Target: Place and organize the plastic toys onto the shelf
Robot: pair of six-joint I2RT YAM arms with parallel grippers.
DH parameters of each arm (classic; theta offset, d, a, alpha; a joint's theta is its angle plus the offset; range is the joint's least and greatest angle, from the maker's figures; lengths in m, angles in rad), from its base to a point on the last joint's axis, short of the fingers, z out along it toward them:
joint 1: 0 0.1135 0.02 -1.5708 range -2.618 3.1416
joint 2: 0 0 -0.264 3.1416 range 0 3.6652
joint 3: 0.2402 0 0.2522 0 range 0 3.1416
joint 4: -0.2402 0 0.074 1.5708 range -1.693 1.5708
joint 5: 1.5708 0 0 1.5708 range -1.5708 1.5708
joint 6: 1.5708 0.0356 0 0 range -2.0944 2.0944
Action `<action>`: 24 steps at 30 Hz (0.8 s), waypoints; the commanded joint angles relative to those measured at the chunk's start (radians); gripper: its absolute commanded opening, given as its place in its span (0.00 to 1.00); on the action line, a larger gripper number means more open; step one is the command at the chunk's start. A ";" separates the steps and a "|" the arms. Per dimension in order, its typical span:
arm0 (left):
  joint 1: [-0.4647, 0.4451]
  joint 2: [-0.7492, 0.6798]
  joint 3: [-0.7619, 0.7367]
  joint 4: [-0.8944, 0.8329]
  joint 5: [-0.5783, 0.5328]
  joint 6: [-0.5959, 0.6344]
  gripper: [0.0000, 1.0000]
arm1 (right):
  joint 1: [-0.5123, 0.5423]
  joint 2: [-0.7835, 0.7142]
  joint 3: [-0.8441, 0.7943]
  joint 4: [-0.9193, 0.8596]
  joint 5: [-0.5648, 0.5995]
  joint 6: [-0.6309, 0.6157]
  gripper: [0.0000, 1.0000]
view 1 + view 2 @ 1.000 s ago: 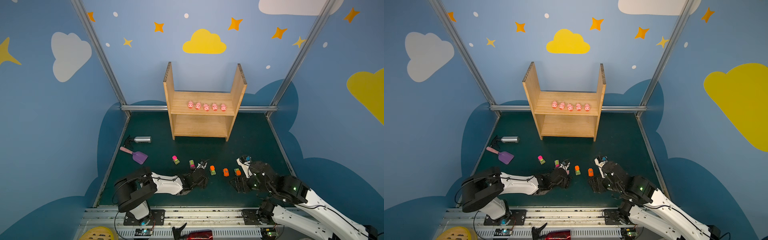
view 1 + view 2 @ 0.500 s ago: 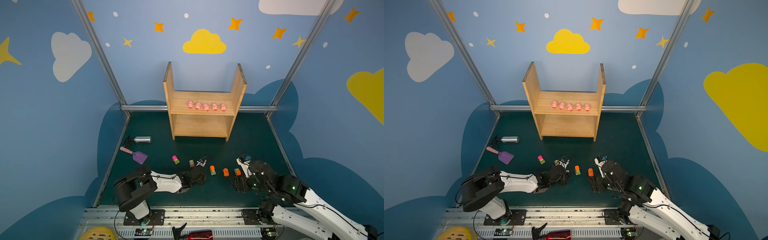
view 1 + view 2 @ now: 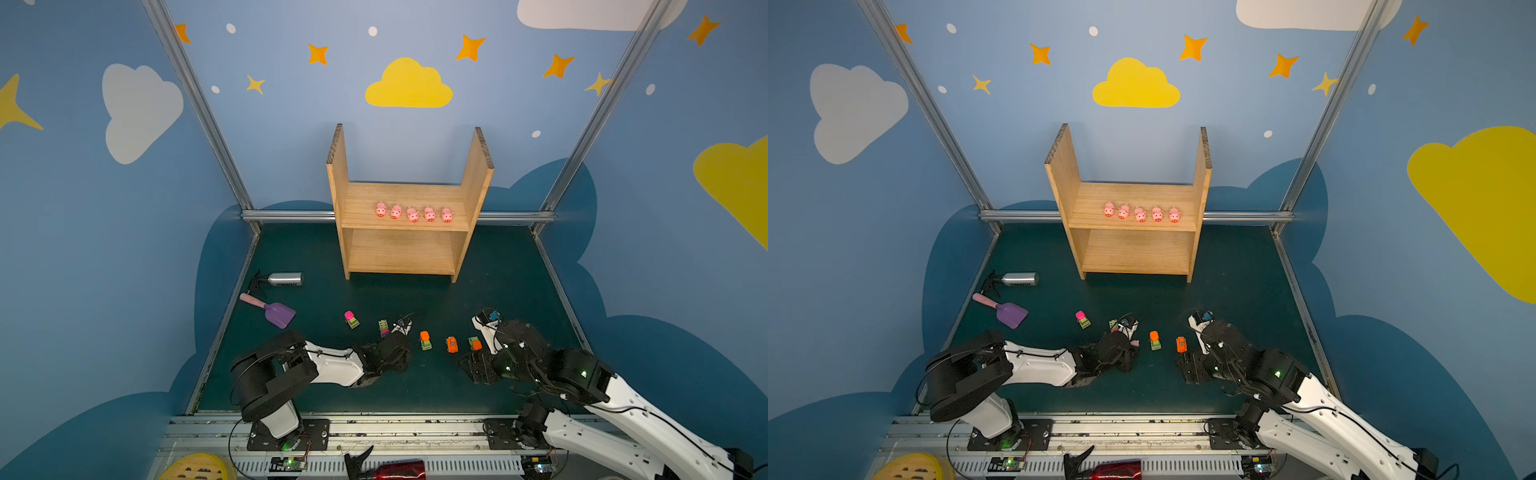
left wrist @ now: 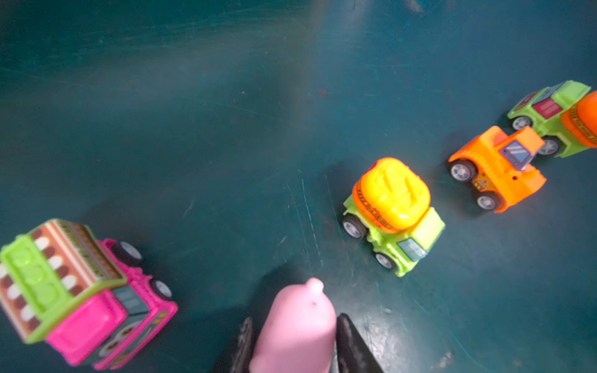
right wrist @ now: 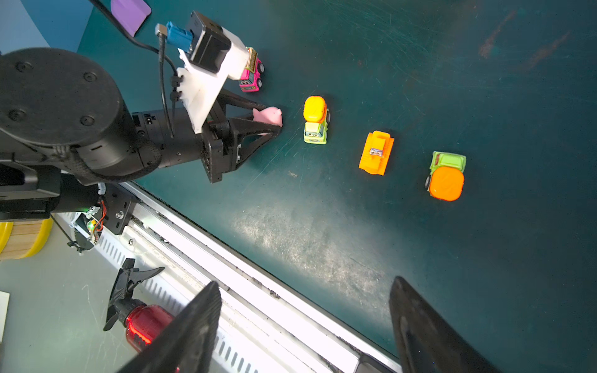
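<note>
Change: left gripper (image 5: pixel 271 124), wider a moment ago, now pinches the loose pig (image 4: pixel 295 323).
Other arm: right gripper (image 5: pixel 306 281) spread, empty.
Meaning: pig likely ready to join the shelf (image 3: pixel 399 253) row.

Purple scoop (image 3: pixel 280 314) near silver bottle (image 3: pixel 286 279)

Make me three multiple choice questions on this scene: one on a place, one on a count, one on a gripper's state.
1. Where does the row of pigs stand? A) mat B) lower board C) upper board
2. How many toy vehicles sit on the mat? A) five B) three C) seven
3. What is the left gripper shut on? A) orange car B) pink pig C) nothing
Answers: 1 C, five pigs line that board; 2 A, five lie in a loose row; 3 B, its fingers press the pig's sides.
</note>
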 commanded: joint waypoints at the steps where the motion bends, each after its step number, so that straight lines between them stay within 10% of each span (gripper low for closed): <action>1: 0.004 0.014 -0.012 -0.018 0.012 -0.002 0.42 | -0.004 -0.005 -0.001 -0.010 -0.010 0.010 0.81; 24: -0.014 -0.068 -0.019 -0.129 -0.016 -0.026 0.26 | -0.005 -0.040 -0.007 -0.010 -0.024 0.021 0.81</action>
